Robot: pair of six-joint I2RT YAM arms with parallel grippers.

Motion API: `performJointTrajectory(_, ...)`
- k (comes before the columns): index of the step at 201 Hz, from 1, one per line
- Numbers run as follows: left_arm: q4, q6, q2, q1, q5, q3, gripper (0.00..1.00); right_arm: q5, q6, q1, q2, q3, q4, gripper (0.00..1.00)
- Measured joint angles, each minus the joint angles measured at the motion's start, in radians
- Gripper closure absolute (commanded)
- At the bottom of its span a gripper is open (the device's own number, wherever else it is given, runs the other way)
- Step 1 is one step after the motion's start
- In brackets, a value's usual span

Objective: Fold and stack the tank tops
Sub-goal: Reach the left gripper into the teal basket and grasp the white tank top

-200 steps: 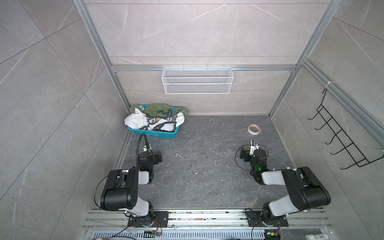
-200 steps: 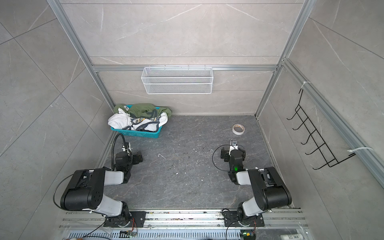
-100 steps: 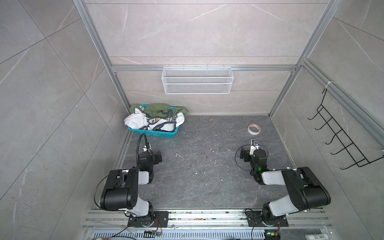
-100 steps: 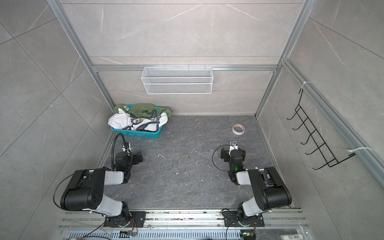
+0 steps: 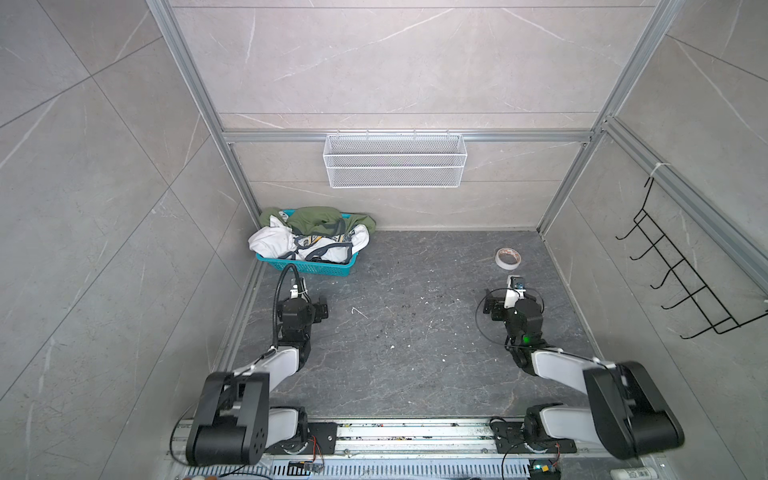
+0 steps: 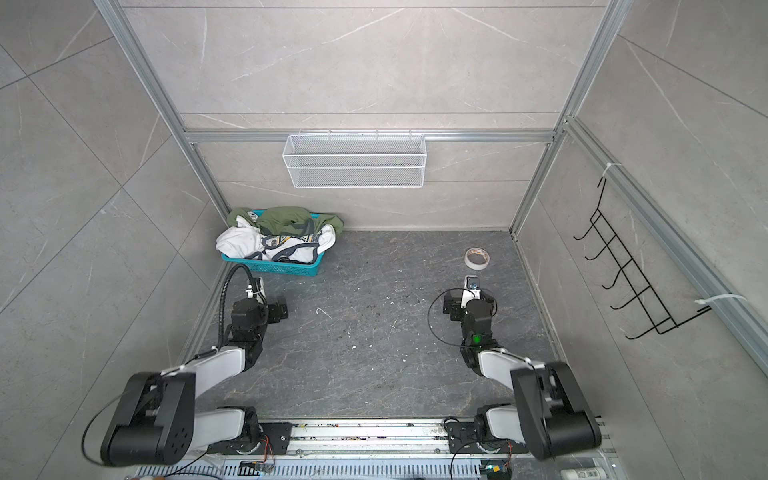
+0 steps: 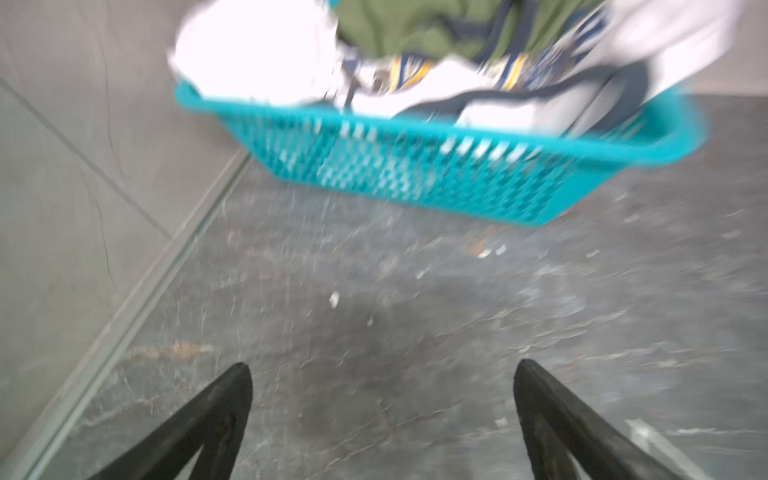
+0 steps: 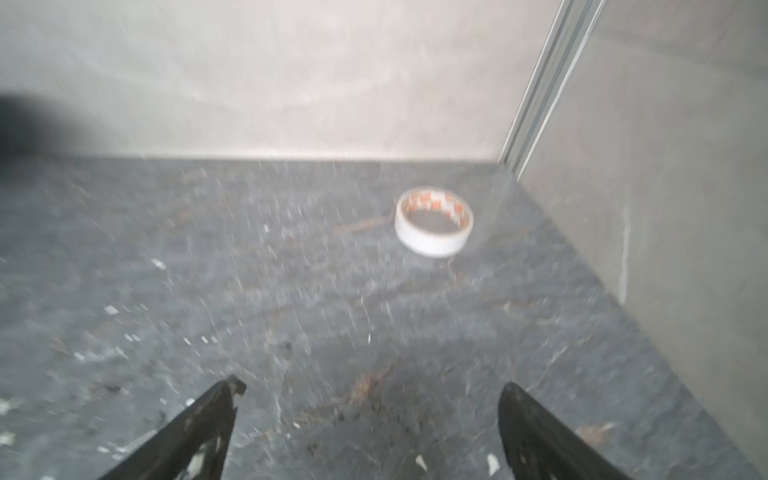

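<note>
Both tank tops lie crumpled in a teal basket (image 5: 309,269) at the back left corner. The white tank top (image 5: 272,242) hangs over the basket's front and left rim, and the olive green tank top (image 5: 318,218) is heaped behind it. In the blurred left wrist view the white tank top (image 7: 257,50) and green tank top (image 7: 415,29) fill the basket (image 7: 415,174) just ahead of my left gripper (image 7: 382,374). That gripper is open and empty over bare floor. My right gripper (image 8: 372,388) is also open and empty, low over the floor on the right side.
A roll of white tape (image 5: 508,258) lies on the dark floor just beyond the right gripper, near the right wall. A white wire shelf (image 5: 395,160) hangs on the back wall. A black hook rack (image 5: 681,282) is on the right wall.
</note>
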Motion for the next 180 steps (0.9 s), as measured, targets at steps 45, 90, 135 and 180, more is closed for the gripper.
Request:
performJointTrajectory(45, -0.419, -0.301, -0.298, -0.052, -0.043, 0.253, 0.0, -0.117, 0.089, 0.006, -0.417, 0.152, -0.369, 0.01)
performJointTrajectory(90, -0.803, -0.56, -0.473, -0.047, -0.092, 0.394, 0.0, -0.012, 0.375, 0.006, -0.666, 0.4, -0.817, 0.01)
performJointTrajectory(135, -0.877, -0.566, -0.411, -0.043, 0.008, 0.408, 0.0, 0.0, 0.501, 0.006, -0.68, 0.42, -1.09, 0.01)
performJointTrajectory(180, -0.969, -0.546, 0.12, -0.042, 0.023, 0.778, 0.0, -0.077, 0.569, 0.006, -0.631, 0.412, -1.16, 0.01)
